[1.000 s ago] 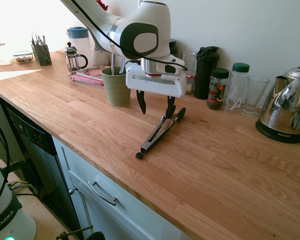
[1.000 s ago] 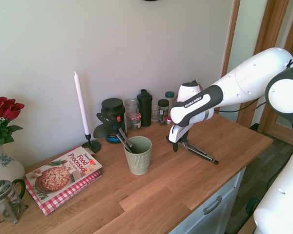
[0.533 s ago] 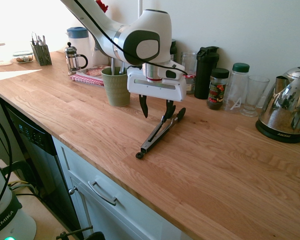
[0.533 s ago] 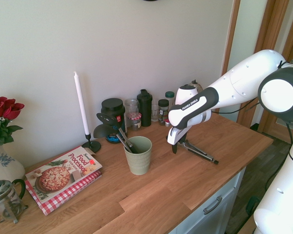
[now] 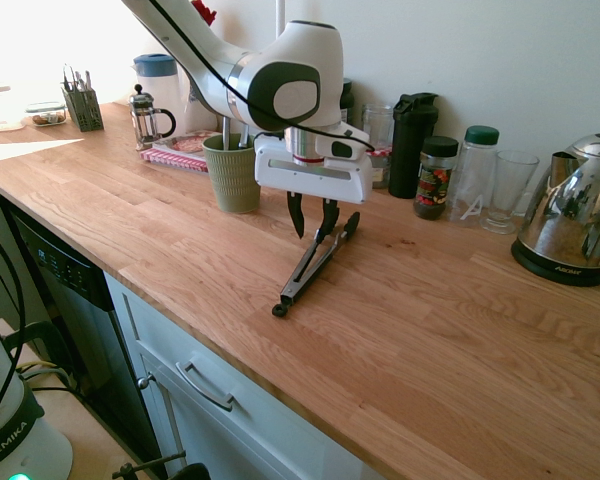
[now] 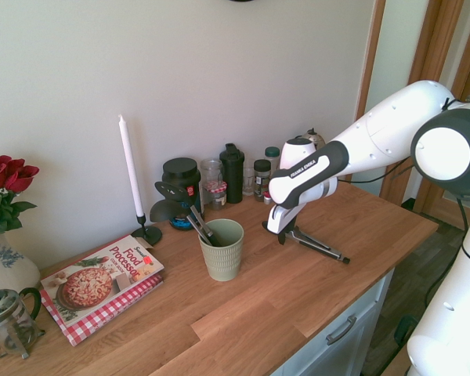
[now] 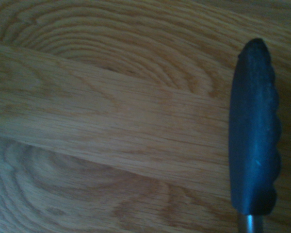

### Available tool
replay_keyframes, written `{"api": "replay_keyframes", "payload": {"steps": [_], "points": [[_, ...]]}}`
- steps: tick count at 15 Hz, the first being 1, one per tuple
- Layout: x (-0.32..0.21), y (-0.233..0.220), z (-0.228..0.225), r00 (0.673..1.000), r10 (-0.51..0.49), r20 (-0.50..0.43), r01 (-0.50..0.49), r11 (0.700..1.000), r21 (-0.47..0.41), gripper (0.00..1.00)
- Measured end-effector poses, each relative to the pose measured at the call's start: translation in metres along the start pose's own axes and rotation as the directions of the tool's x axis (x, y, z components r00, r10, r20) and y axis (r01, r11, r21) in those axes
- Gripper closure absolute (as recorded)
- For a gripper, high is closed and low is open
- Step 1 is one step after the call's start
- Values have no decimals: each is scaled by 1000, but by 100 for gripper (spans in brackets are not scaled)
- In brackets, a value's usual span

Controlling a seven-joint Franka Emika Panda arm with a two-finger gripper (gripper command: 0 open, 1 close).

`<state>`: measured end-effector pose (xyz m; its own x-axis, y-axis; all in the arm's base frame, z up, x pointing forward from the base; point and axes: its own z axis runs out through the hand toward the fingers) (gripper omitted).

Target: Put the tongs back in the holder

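The gripper [image 5: 314, 228], fingers parted, stands over the tongs [image 5: 308, 272], right of the holder [image 5: 233, 177].

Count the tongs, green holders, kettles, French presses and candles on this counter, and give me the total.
Tongs: 1
Green holder: 1
Kettle: 1
French press: 1
Candle: 1
Total: 5

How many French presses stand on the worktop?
1: the French press stands beside the blue-lidded jug. Others could be hidden behind things.
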<state>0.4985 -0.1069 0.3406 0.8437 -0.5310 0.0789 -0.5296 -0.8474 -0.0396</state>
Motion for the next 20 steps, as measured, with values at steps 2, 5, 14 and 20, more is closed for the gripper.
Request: {"api": "replay_keyframes", "payload": {"steps": [2,5,14,20], "points": [[1,5,1,1000,10,2,-10,1000,-2,100],[-1,13,6,1000,19,12,-19,1000,-6,100],[-5,18,-19,1000,19,-10,-19,1000,13,100],[-18,19,-172,995,74,-60,-66,989,129,100]]}}
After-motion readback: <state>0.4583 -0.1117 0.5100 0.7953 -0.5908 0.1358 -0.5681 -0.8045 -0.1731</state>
